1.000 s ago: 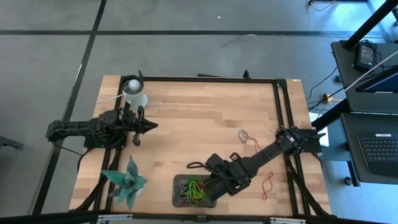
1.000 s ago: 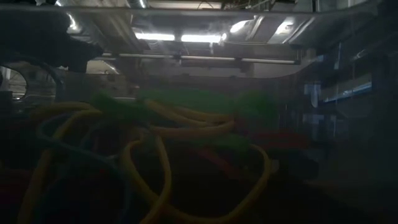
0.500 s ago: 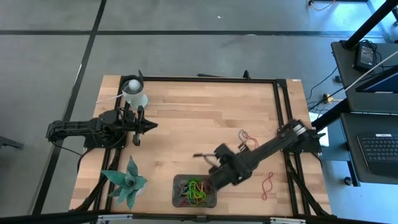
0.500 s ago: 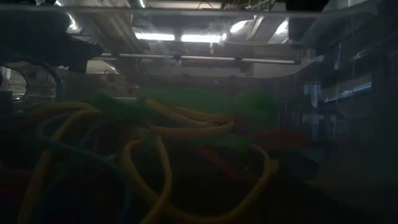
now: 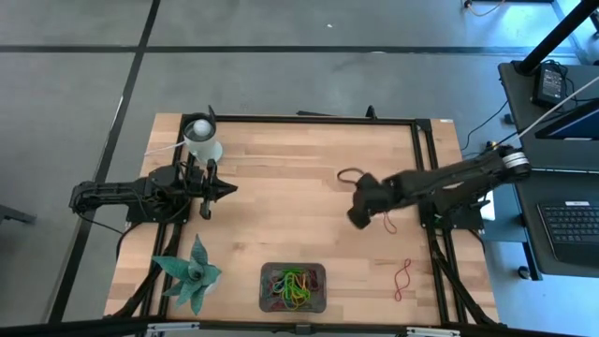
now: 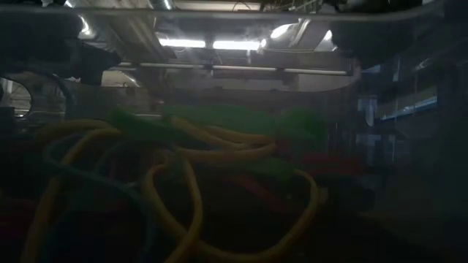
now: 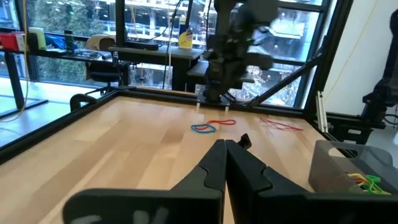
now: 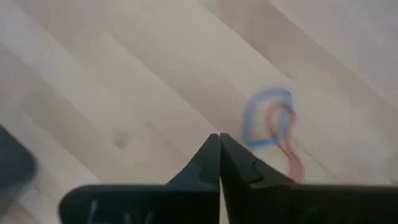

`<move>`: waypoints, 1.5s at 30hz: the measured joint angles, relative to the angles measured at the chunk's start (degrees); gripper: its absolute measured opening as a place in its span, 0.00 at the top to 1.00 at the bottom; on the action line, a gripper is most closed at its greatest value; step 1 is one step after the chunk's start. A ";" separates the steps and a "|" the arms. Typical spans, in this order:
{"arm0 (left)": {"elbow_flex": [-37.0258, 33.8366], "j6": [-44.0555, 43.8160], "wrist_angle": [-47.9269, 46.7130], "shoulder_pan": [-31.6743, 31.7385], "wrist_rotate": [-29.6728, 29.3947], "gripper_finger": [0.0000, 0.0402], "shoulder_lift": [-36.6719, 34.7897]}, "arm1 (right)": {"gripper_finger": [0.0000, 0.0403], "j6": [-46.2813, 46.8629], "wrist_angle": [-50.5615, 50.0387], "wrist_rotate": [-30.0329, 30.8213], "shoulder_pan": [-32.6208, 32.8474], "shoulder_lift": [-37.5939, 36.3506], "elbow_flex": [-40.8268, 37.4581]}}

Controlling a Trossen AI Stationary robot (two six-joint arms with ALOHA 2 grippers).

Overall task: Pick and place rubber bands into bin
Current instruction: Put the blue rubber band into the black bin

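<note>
Right pincer [image 5: 357, 217]: moved from over the bin [image 5: 294, 287] out to mid-bench, now closed and empty, just short of a blue and a red rubber band [image 8: 273, 127] lying on the bench [image 5: 281, 197]. Step in hand, by judgement: reaching for the next band. Next move calls for opening, then lowering over a loop. Bin: near edge, holding many bands. Left pincer [image 5: 227, 188]: closed, idle, left side.

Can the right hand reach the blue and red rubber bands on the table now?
Probably yes: the right hand, shut and empty, hovers just short of the blue and red rubber bands, with bare wood between them. It must open first.
</note>
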 joint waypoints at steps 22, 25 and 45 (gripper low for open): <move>0.00 0.00 0.00 0.00 0.00 1.00 0.00 | 0.68 -44.72 8.50 -10.81 -24.40 3.79 -12.54; 0.00 0.00 0.00 0.00 0.00 1.00 0.00 | 0.64 -48.28 11.24 -11.41 -24.40 6.05 -13.94; 0.00 0.00 0.00 0.00 0.00 1.00 0.00 | 0.96 -52.18 21.97 -11.56 -24.48 10.84 -17.65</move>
